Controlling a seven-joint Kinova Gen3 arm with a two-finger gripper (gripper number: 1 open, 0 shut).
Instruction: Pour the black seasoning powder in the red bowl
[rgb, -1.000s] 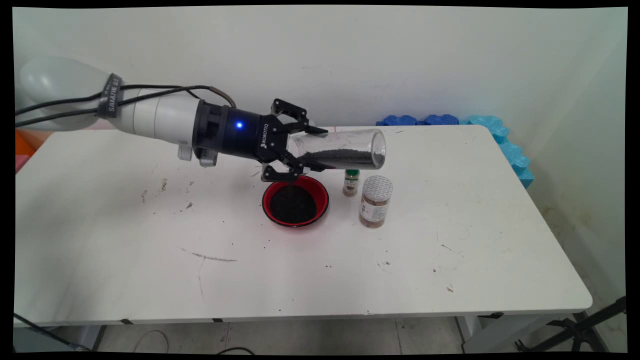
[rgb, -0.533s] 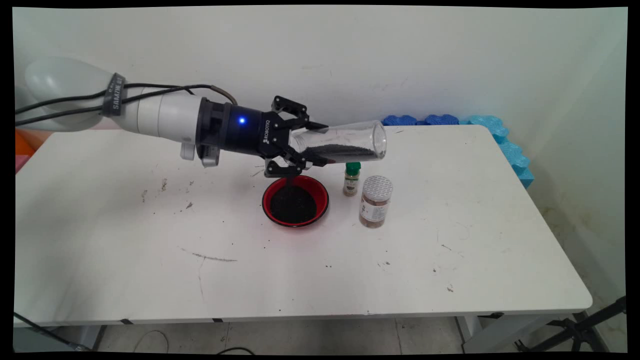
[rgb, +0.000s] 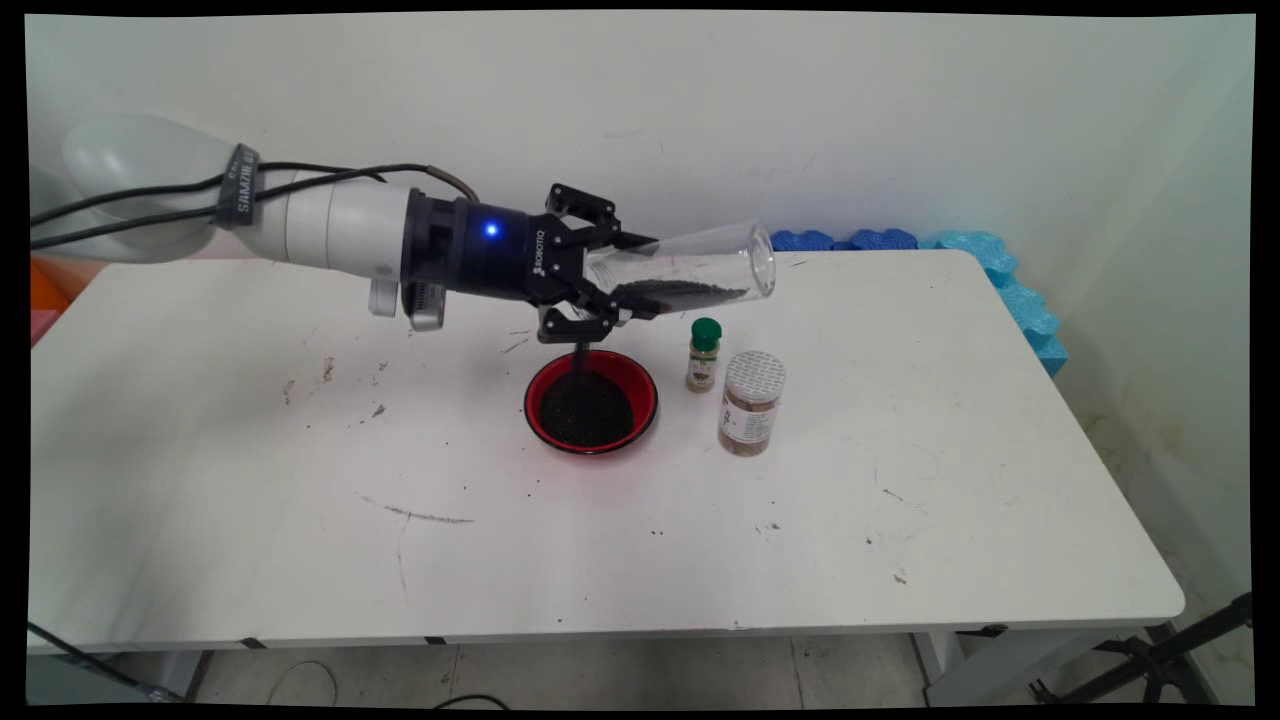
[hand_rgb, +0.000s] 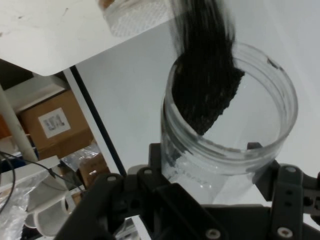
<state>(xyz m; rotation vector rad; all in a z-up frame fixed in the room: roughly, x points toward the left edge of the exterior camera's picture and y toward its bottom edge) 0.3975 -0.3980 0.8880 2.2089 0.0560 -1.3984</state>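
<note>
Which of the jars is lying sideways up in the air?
The big clear jar with black grains inside, held in the gripper above the red bowl. The green-capped bottle and the white-lidded jar both stand upright on the table.

Clear jar (rgb: 690, 277) of black grains (rgb: 680, 292) — red bowl (rgb: 640, 382), green-capped bottle (rgb: 704, 356).

A round red bowl (rgb: 591, 401) of black grains sits mid-surface on the white surface (rgb: 300, 500). Just right of the bowl stands a small green-capped spice bottle (rgb: 704, 356), then a larger clear jar with a perforated white lid (rgb: 751, 402). Blue foam pieces (rgb: 900, 242) lie far behind the bowl.
</note>
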